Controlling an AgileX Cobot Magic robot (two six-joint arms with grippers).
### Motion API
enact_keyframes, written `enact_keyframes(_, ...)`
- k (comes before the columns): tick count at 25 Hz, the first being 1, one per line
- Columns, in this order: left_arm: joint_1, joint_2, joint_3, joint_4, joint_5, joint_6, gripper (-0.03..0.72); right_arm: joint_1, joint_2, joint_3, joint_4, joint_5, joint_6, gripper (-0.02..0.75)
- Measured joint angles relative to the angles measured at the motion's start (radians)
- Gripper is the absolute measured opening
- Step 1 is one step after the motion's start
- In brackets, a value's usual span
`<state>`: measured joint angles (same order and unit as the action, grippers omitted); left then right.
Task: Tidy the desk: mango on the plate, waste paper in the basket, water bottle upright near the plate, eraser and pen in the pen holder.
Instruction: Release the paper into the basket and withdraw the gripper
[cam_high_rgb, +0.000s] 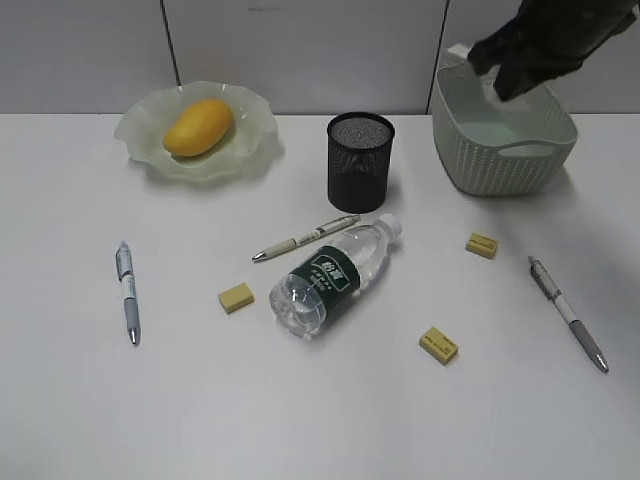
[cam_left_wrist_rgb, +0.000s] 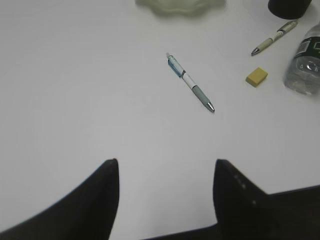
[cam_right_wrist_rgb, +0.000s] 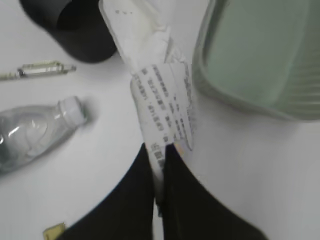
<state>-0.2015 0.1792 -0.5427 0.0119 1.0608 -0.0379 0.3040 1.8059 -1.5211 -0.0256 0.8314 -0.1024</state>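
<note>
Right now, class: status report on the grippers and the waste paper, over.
Left gripper open, empty. Right gripper shut on waste paper, beside basket. Nothing blocking.

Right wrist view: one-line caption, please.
Right gripper pinches the waste paper beside the basket, not yet over it.

The exterior view looks down at a slant across the whole tabletop (cam_high_rgb: 90, 400) from its near edge. Both wrist views hang closer, angled downward (the right nearest), sharing the water bottle (cam_left_wrist_rgb: 305, 65) and pen holder (cam_right_wrist_rgb: 75, 30).
</note>
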Motion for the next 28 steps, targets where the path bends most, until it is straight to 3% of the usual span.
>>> enact_keyframes(9, 0.000, 0.000, 0.000, -0.007, 0.000, 0.000, 0.451, -0.144, 0.149, -0.168, 0.026, -0.034, 0.000, 0.015)
enact_keyframes(18, 0.000, 0.000, 0.000, -0.012, 0.000, 0.000, 0.449, -0.154, 0.290, -0.180, 0.032, -0.145, 0.001, 0.051)
enact_keyframes(20, 0.000, 0.000, 0.000, -0.012, 0.000, 0.000, 0.449, -0.154, 0.313, -0.189, 0.037, -0.148, 0.003, 0.123)
enact_keyframes(25, 0.000, 0.000, 0.000, -0.012, 0.000, 0.000, 0.449, -0.154, 0.337, -0.241, 0.031, -0.156, 0.010, 0.483)
enact_keyframes(28, 0.000, 0.000, 0.000, -0.006, 0.000, 0.000, 0.449, -0.154, 0.337, -0.293, 0.035, -0.114, 0.012, 0.550)
